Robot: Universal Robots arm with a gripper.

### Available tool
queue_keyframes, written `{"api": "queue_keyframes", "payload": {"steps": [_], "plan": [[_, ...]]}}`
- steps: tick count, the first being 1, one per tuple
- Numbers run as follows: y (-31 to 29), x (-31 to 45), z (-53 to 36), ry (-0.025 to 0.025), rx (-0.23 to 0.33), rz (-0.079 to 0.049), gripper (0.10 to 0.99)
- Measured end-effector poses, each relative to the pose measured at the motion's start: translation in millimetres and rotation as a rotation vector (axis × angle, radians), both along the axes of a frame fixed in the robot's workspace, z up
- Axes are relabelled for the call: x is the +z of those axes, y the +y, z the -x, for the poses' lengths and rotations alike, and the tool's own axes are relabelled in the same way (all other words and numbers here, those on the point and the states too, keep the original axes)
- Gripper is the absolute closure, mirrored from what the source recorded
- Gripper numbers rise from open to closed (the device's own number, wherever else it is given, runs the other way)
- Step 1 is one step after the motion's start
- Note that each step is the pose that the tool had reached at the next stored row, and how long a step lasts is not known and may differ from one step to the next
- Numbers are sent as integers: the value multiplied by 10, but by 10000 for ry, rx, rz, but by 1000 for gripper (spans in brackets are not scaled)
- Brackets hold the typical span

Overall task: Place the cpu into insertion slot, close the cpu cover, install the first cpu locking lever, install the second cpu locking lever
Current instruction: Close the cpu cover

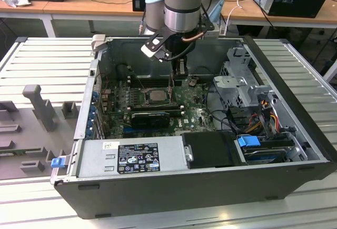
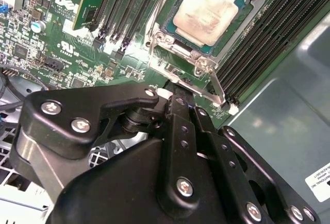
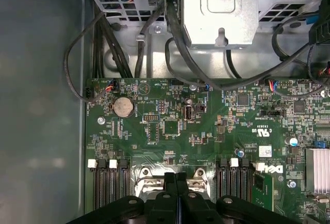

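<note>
1 of 4 steps looks done | cpu (image 2: 206, 10) in insertion slot (image 1: 143, 101), cpu cover (image 2: 178, 49) up | my pincer (image 3: 176, 176) closed beside it | cover and locking levers (image 2: 217, 85) left, I judge

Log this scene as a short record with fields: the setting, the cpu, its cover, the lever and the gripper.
setting: open computer case with a green motherboard inside
cpu: lying flat in the insertion slot
cpu cover: up, standing at the slot's edge
locking lever: thin wire rod at the slot's corner; whether it is latched is unclear
gripper: fingers together, at the slot's edge near the lever; contact unclear
</note>
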State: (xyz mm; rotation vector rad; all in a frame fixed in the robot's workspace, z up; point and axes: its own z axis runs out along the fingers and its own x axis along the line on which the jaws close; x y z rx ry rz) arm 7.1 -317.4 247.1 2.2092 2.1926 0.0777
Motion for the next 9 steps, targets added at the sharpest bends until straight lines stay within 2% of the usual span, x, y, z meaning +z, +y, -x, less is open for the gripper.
{"api": "queue_keyframes", "payload": {"steps": [9], "plan": [[0, 0, 32, 0, 0, 1, 980]]}}
